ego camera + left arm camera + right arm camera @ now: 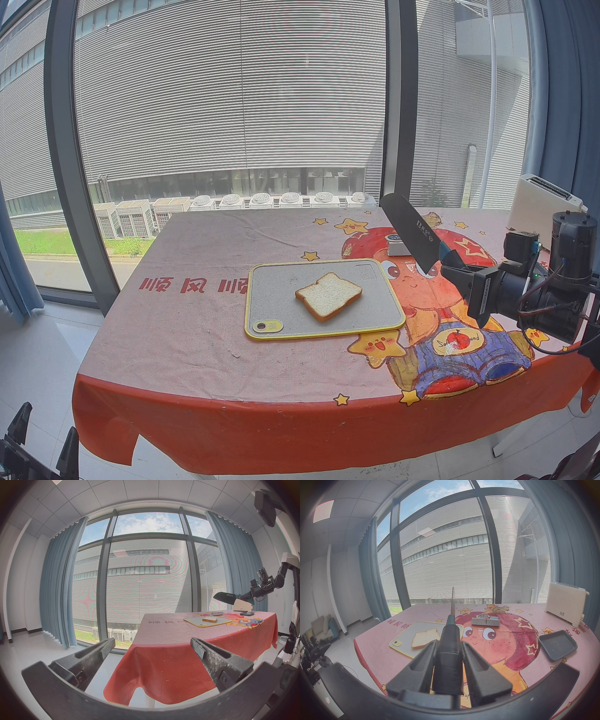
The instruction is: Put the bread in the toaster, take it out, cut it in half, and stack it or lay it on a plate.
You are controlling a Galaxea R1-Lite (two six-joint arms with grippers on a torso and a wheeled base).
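Observation:
A slice of bread (pixel 329 295) lies flat on the grey, yellow-rimmed cutting board (pixel 281 303) in the middle of the table. To its right, above the table, my right gripper (pixel 459 272) is shut on the handle of a black knife (pixel 412 231), whose blade points up and away toward the window. In the right wrist view the knife handle (pixel 449 642) sits between the fingers, and the bread (pixel 425 637) lies beyond on the board (pixel 403 639). The white toaster (pixel 544 203) stands at the far right. My left gripper (pixel 153 645) hangs open, low and off the table's near left corner.
A dark square plate (pixel 557 644) lies near the toaster (pixel 565 603) on the right side. A small grey knife holder (pixel 398 245) stands behind the board. The table's red cloth hangs over the front edge (pixel 312 431). Windows close off the far side.

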